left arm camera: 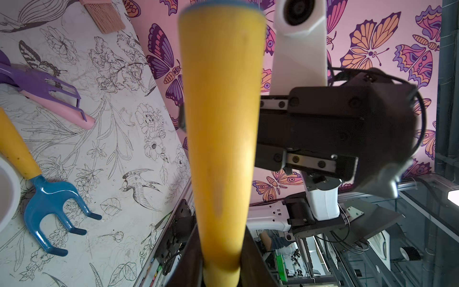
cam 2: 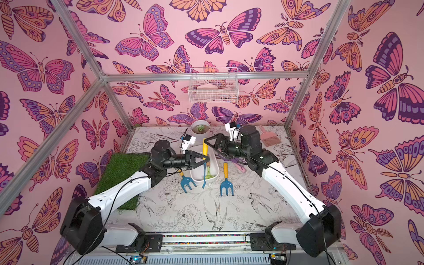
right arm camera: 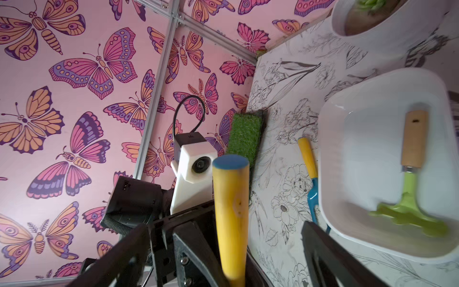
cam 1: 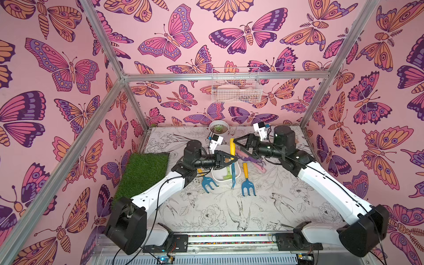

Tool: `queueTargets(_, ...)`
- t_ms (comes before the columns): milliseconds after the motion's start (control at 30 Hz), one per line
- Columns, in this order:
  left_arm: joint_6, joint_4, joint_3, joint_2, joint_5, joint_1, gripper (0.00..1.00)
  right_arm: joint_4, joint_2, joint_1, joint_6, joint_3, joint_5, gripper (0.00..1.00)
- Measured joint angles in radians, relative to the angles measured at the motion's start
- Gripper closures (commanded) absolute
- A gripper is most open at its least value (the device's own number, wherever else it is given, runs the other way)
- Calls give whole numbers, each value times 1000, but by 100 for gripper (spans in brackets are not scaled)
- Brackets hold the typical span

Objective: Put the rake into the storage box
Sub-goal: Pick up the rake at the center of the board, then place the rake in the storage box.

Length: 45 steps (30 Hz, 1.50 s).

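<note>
Floral-print tabletop (cam 1: 206, 206): left gripper (cam 1: 231, 159) clamped on yellow handle of rake (cam 1: 232, 148), head-down at storage box (cam 1: 217, 175), right gripper (right arm camera: 226, 226) spread wide either side of handle, gripping nothing.

The rake (cam 1: 232, 146) has a yellow handle with a blue end cap and a blue head seen edge-on. It hangs nearly upright, head down, clamped at mid-length in the left gripper (cam 1: 232, 159), above the storage box (cam 1: 239, 172), a shallow white round-cornered tub on the worktop (cam 1: 206, 206).
</note>
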Motion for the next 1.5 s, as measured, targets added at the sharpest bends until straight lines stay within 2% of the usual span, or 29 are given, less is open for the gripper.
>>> queueTargets(133, 37, -69, 0, -12, -36, 1, 100, -129, -54, -16, -73, 29, 118, 8)
queueTargets(300, 149, -266, 34, -30, -132, 4, 100, -339, -58, -43, -149, 69, 278, 8)
queueTargets(433, 257, -454, 98, -35, -249, 10, 100, -492, -26, -54, -204, 80, 389, 10)
queueTargets(633, 340, -662, 156, -35, -475, 16, 100, -622, 0, -54, -250, 78, 496, 12)
queueTargets(767, 348, -765, 193, -9, -630, 16, 100, -647, 24, -54, -264, 68, 521, 13)
queueTargets(933, 350, -835, 292, 109, -763, 16, 100, -658, 79, -54, -266, 60, 517, 14)
queueTargets(1233, 339, -914, 509, 335, -893, 13, 100, -660, 119, -54, -266, 60, 488, 14)
queueTargets(1500, 330, -966, 663, 509, -957, -23, 100, -660, 121, -54, -266, 60, 471, 14)
